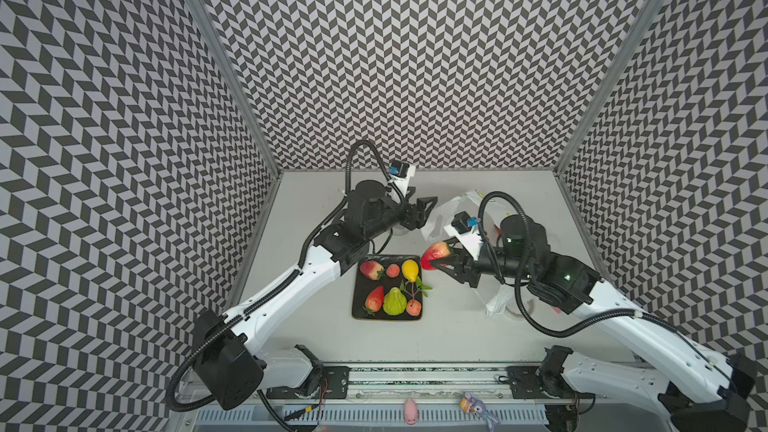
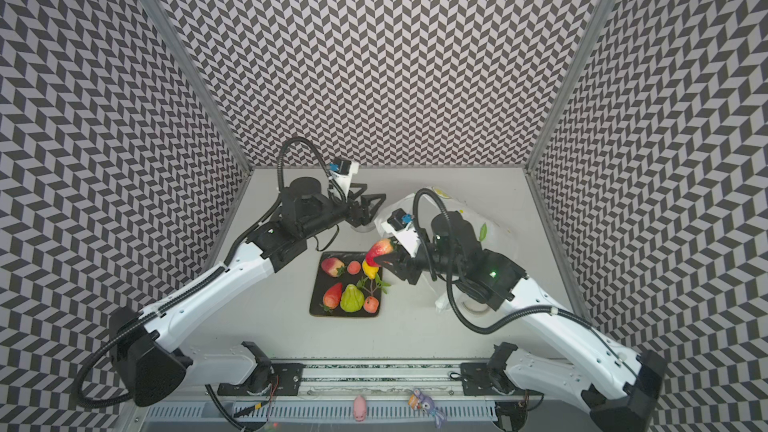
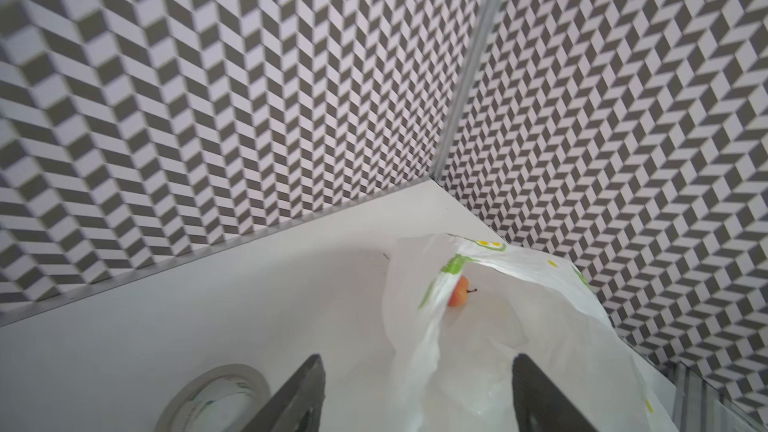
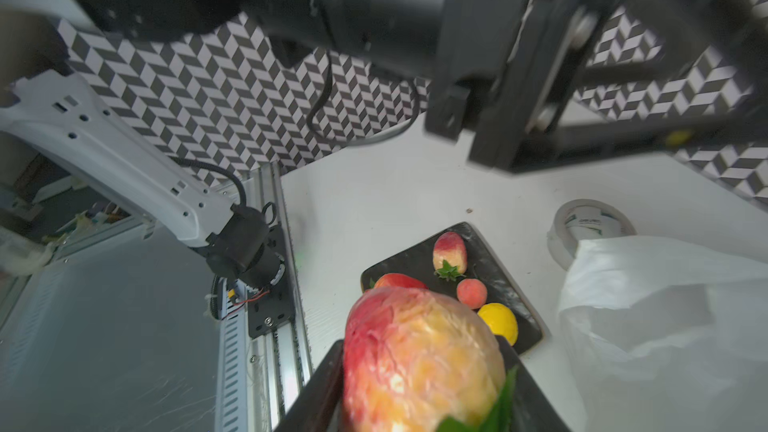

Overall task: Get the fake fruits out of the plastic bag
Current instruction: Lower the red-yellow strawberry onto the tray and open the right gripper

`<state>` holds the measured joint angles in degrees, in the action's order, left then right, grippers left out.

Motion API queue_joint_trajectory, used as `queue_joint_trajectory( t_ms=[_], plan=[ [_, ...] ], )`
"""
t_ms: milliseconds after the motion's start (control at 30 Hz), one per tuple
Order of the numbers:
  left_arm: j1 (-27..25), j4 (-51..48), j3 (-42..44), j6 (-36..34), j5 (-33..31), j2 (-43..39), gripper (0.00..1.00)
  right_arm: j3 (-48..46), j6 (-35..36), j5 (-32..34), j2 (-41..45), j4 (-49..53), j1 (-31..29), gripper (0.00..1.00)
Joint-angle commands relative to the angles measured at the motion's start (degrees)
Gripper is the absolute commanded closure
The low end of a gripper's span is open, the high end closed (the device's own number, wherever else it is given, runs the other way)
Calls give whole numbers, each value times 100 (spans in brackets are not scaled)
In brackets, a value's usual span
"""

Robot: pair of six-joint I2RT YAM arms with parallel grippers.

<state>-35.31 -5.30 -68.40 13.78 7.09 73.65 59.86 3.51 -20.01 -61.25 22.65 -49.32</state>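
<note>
Carrying a red-yellow strawberry, clamped in the right gripper, clear of the plastic bag and just beside the black tray, with six fake fruits already on it. Left to fetch: at least one small orange fruit inside the bag on the desk, facing the left gripper, spread wide and empty

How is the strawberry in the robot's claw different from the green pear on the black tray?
The red-and-yellow plastic strawberry is pinched in the right gripper, up in the air; the green pear-shaped plastic fruit lies on the black square tray. The strawberry blends red into yellow; the pear is all green. Both are glossy fake fruits.
</note>
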Motion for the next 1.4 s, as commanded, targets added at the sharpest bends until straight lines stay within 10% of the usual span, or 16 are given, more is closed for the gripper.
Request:
queue_joint_trajectory(
  t_ms=[0,267,567,933,1367],
  plan=[
    [619,-614,-83,509,-613,-396,28,23,-276,469,-533,-701,-473,59],
    [1670,-1444,192,1297,-1787,-1294,30,1109,-794,1354,-2618,-323,-913,61],
    [1773,-1719,589,1406,-1742,-1668,31,2582,-999,2359,-4418,834,-869,61],
    [1783,-1800,626,1319,-1696,-1701,31,2648,-826,2318,-4995,988,-867,58],
    [1782,-1729,461,1231,-1429,-1540,31,2699,-898,2519,-4794,888,-843,29]
  ],
)
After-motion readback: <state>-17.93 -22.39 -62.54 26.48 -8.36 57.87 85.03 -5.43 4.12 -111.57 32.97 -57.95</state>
